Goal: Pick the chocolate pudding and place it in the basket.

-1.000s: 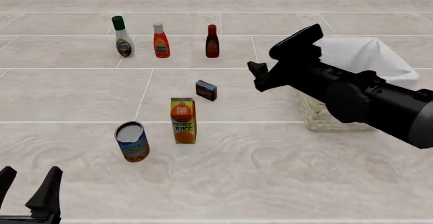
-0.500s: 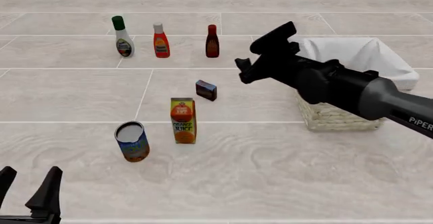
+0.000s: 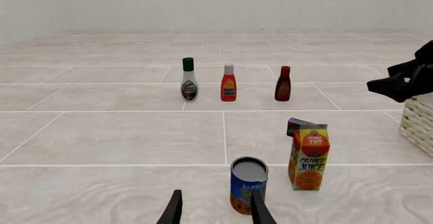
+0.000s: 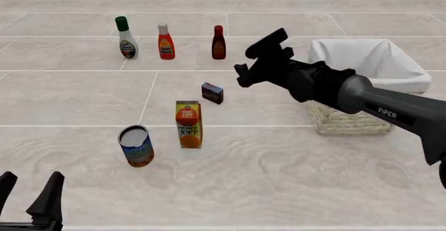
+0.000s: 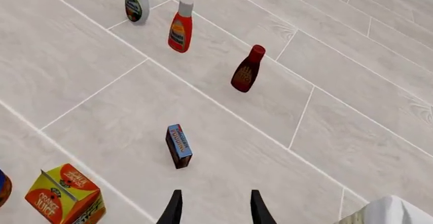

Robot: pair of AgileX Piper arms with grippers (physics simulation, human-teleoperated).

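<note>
The chocolate pudding [image 4: 212, 92] is a small dark box with a light blue label, standing on the table just behind the orange juice carton [image 4: 189, 124]. In the left wrist view only the chocolate pudding's top corner [image 3: 295, 124] shows behind the carton. My right gripper [image 4: 242, 76] hangs open above the table, a little right of the pudding and apart from it. The right wrist view shows the pudding [image 5: 178, 146] ahead of the open right gripper [image 5: 215, 210]. The basket [image 4: 346, 122], wicker with white cloth lining, stands at the right. My left gripper [image 4: 28, 189] is open at the near left corner.
A blue can [image 4: 136, 146] stands left of the carton, and in the left wrist view the can [image 3: 248, 184] is close in front of my left gripper [image 3: 215, 211]. At the back stand a white bottle [image 4: 126, 38], a red bottle [image 4: 165, 42] and a dark brown sauce bottle [image 4: 219, 43].
My right arm has swung left, away from above the basket toward the pudding, and come lower. The left gripper and all objects have stayed in place.
</note>
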